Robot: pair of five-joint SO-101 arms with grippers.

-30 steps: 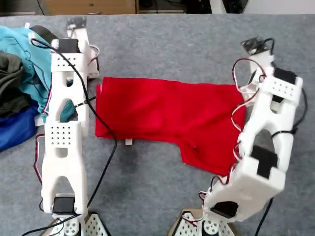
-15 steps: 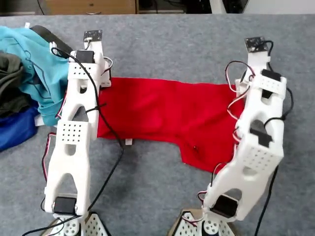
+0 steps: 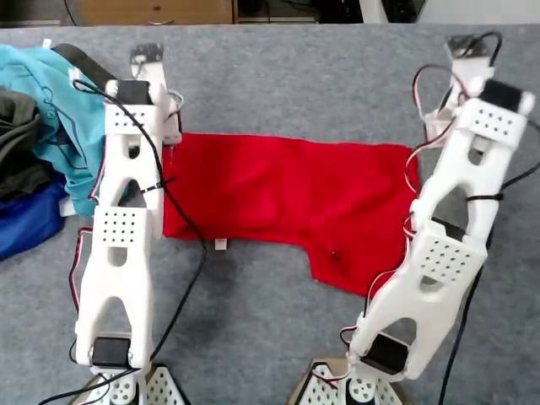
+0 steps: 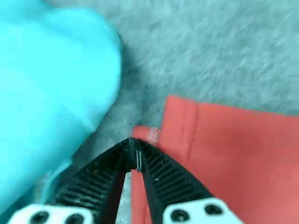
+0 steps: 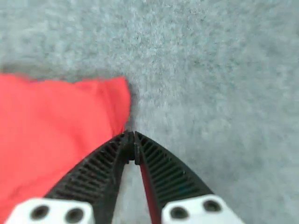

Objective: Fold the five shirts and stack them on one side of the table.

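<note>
**Pinch both corners, lift evenly and fold toward you**

At the bottom of the high view, the left arm rises on the left of the frame and the right arm on the right. Between them the red shirt lies flat across the middle of the grey table. Its near edge is uneven, with a flap hanging lower toward the right.

Along the shirt's far edge, the left gripper sits at the upper-left corner. Its fingers are closed to the tips, and red shows in the slit between them. The right gripper sits the same way at the upper-right corner. You don't yet have a pinch of hem on either side.

Grip both corners first, then raise them together and only high enough to clear the cloth. Then bring them toward the bottom of the frame at one pace, so the fold line stays straight. If one corner slips, stop and regrip it.

In the upper left, the teal shirt lies just beside the left corner, on a pile with a dark shirt and a blue shirt. Keep the left arm off it.
</note>
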